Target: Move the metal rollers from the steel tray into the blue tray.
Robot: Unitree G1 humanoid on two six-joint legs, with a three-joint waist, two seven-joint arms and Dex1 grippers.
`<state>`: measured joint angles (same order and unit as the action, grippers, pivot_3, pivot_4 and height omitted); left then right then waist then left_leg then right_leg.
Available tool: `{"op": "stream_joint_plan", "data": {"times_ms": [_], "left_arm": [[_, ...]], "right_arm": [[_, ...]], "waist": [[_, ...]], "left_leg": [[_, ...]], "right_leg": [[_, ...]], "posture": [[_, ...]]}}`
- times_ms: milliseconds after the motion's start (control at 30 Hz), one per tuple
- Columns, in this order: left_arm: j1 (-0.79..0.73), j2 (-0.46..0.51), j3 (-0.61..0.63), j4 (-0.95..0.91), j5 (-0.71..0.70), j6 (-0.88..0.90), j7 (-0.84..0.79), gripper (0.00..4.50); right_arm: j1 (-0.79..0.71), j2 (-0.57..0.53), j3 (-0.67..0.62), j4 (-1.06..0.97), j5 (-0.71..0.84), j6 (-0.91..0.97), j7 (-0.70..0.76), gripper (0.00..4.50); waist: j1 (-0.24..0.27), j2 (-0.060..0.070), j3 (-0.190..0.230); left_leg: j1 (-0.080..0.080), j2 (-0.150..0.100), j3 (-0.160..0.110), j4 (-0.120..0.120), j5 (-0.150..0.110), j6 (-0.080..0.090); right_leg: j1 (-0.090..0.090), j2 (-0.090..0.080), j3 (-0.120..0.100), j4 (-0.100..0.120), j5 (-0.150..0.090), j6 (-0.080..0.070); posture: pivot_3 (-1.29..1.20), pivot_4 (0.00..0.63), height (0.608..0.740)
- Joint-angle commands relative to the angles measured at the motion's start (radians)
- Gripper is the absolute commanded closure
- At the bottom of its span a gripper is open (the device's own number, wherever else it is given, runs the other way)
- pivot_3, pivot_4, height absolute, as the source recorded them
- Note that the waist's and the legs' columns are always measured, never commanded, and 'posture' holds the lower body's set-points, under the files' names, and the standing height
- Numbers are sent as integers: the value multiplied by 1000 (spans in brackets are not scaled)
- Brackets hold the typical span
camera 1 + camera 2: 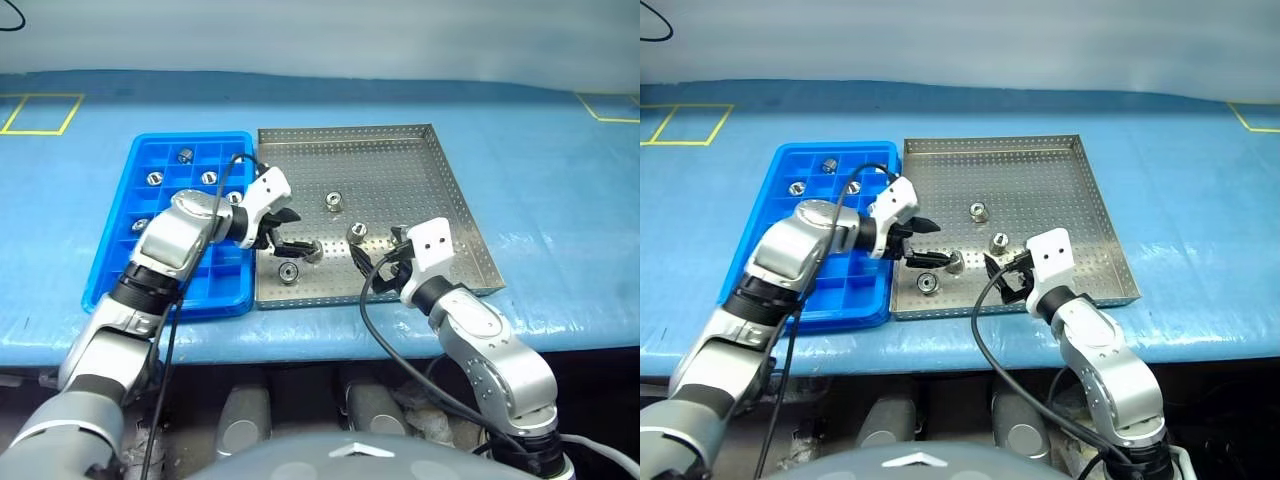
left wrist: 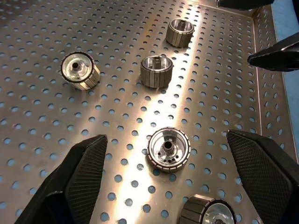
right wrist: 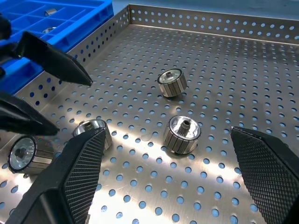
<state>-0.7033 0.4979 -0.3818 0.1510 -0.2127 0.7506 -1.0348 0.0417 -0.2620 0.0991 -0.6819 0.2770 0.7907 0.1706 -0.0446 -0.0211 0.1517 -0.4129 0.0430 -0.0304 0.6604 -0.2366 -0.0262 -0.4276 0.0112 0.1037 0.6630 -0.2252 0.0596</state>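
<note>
Nearest us, our left gripper (image 1: 283, 232) hangs spread wide over the steel tray (image 1: 420, 145), above its five metal rollers (image 1: 334, 201). Leftward, the blue tray (image 1: 110, 250) holds perhaps five. Our right gripper (image 1: 392, 252) gapes, empty.

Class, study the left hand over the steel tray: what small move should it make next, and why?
Probably lower the left hand and close on the metal roller lying between its open fingers. That roller is still on the steel tray, five remain there, and the blue tray beside it has free compartments.
</note>
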Motion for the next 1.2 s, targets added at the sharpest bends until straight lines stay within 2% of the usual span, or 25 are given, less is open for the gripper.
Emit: {"op": "stream_joint_plan", "data": {"times_ms": [33,267,367,533,567,600,633,867,1067,1200], "left_arm": [[-64,-31,-44,66,42,-40,-25,31],[-129,-74,-98,209,133,-115,-31,31],[-142,-80,-109,248,164,-134,-39,586],[-146,-96,-104,285,187,-151,-46,2223],[-145,-99,-103,289,188,-150,-47,2223],[-144,-100,-100,293,188,-151,-48,2581],[-142,-101,-95,295,188,-152,-45,2704],[-134,-101,52,257,134,-134,54,2779],[-25,-90,297,39,84,-72,290,2779],[100,-78,435,-146,141,-51,523,2779]], "right_arm": [[-9,9,-12,-36,-5,-20,-9,0],[-4,18,-14,-39,-9,-27,-18,0],[-1,23,-17,-40,-11,-30,-23,0],[0,27,-18,-39,-14,-34,-23,0],[-1,28,-19,-39,-13,-35,-23,0],[-3,28,-19,-37,-14,-36,-23,0],[-4,28,-19,-36,-14,-37,-22,0],[-6,27,-17,-38,-15,-34,-21,0],[-10,27,6,-39,-11,-26,-11,0],[-31,30,31,-20,-6,-24,5,0]], "waist": [[-1,0,0],[-14,0,0],[-19,0,0],[-22,0,0],[-22,0,0],[-22,0,0],[-22,0,0],[-22,0,0],[-22,0,0],[-19,0,0]], "left_leg": [[0,0,0,0,0,0],[0,0,0,0,0,0],[0,0,0,0,0,0],[0,0,0,0,0,0],[0,0,0,0,0,0],[0,0,0,0,0,0],[0,0,0,0,0,0],[-1,0,0,0,0,0],[0,0,0,-1,0,1],[0,0,0,-1,0,1]], "right_leg": [[0,0,0,0,0,0],[0,0,0,0,0,0],[0,0,0,0,0,1],[0,0,0,0,1,1],[0,0,0,0,1,1],[0,0,1,0,1,1],[0,0,1,0,1,1],[0,0,1,0,1,2],[-1,0,1,0,2,4],[-1,0,0,0,2,4]], "posture": [[-25,150,740],[-40,150,740],[-45,150,740],[-45,150,740],[-45,150,740],[-42,150,740],[-42,150,740],[-44,150,740],[-18,150,740],[38,150,740]]}}
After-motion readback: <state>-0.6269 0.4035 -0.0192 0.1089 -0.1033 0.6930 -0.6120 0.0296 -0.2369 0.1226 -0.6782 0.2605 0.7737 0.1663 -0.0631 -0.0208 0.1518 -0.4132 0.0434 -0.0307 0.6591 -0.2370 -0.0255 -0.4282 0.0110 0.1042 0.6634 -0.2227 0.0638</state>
